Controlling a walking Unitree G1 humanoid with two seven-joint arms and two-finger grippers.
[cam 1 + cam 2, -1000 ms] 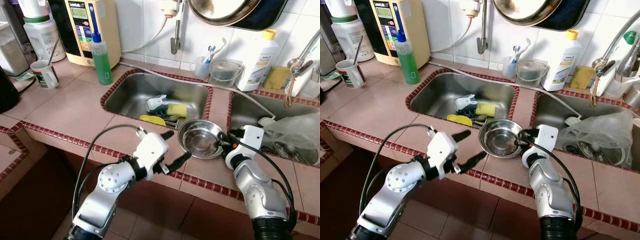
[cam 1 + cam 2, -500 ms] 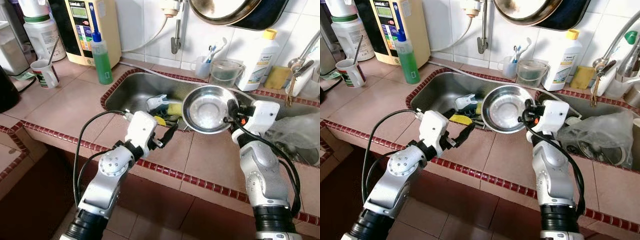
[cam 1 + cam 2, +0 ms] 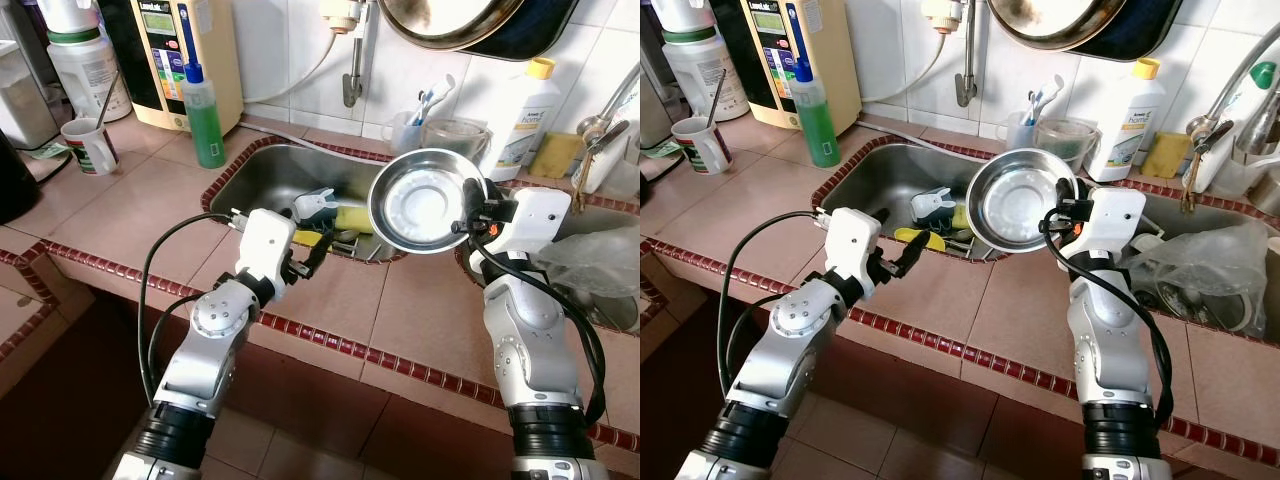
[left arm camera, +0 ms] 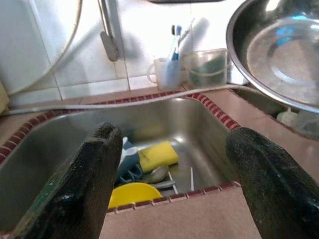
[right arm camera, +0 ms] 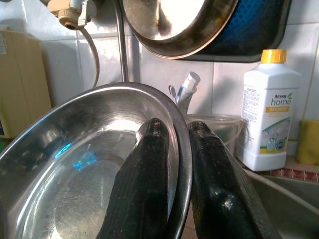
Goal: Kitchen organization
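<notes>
Here the right gripper [image 5: 172, 164] pinches the steel bowl [image 3: 425, 200] rim — it's tilted; the left gripper [image 4: 174, 184], spread wide and holding nothing, waits at eight o'clock.

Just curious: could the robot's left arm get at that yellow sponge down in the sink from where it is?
Probably yes. The left tool is open at the sink's near edge, and the yellow sponge lies uncovered just beyond its fingers, with nothing between.

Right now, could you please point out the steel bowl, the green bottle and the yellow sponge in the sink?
Steel bowl [image 3: 425, 203], left eye view, middle of its inner base.
Green bottle [image 3: 206, 125], left eye view, its green body.
Yellow sponge [image 4: 157, 155], left wrist view, its top face.
</notes>
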